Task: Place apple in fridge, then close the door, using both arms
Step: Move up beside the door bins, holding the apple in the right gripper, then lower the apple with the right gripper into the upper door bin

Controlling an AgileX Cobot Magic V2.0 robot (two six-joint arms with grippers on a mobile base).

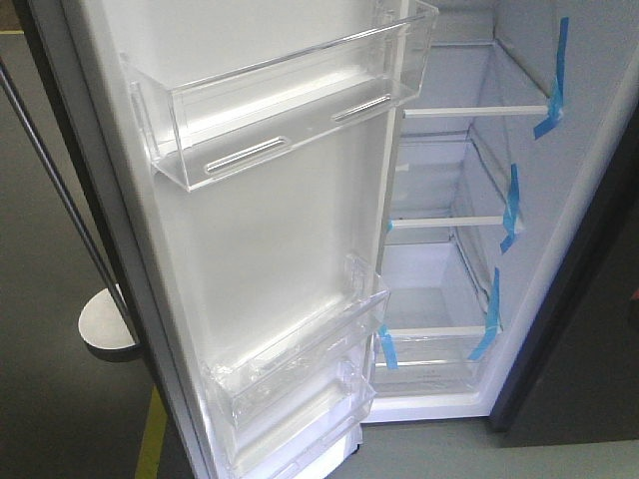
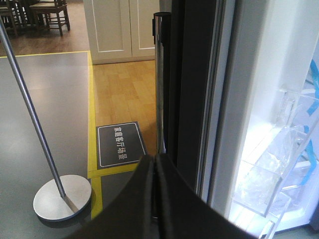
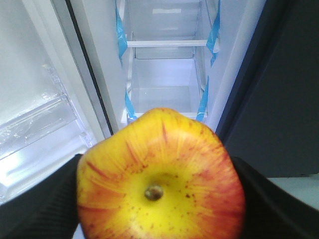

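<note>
Filling the lower half of the right wrist view, the apple [image 3: 160,179] sits clamped in your right gripper [image 3: 160,204]. Dark fingers [image 3: 42,204] press its left and right flanks, and the stem dimple faces the lens. It looks firm, smooth-skinned and fairly light, so it may slip or bruise. Holding it across the widest girth, as now, seems soundest, and it could roll once released. Beyond, at upper centre, the fridge [image 3: 164,64] stands open, its white shelves [image 3: 167,43] edged with blue tape [image 3: 121,35]. Your left gripper [image 2: 154,172] is pinched closed and empty, near the dark outer edge of the door [image 2: 189,99].
</note>
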